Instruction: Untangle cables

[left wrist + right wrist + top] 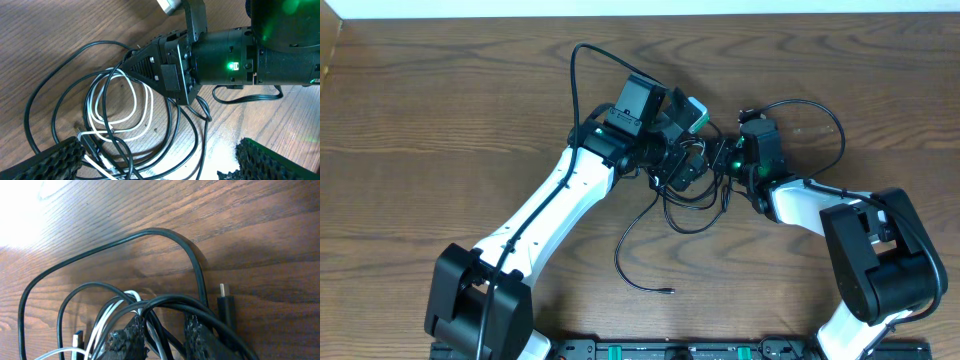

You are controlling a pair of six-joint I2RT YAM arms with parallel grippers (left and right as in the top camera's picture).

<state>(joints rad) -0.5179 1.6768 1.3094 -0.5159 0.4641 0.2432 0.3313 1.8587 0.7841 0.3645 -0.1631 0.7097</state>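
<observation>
No. 1, left gripper (157, 146): released, fingers spread wide, holding nothing. Strands crossed the pad at 8 o'clock in its wrist view.

No. 2, cables (688, 190): one knot of black loops with a white cable (136, 102) threaded through. It lay on the table between the two grippers, at 5 o'clock from the left and 8 o'clock from the right in the overhead view. A loose tail (618, 255) trailed toward 7 o'clock, which was the knot's long axis.

No. 3, right gripper (164, 327): the nearer one, judged part open around several black strands. A plug end (226, 307) sat just beside it at 3 o'clock.

No. 4, table (440, 120): flat brown wood grain. Bare wood lay from 4 to 5 o'clock, likely the better side for drawing a strand out.
</observation>
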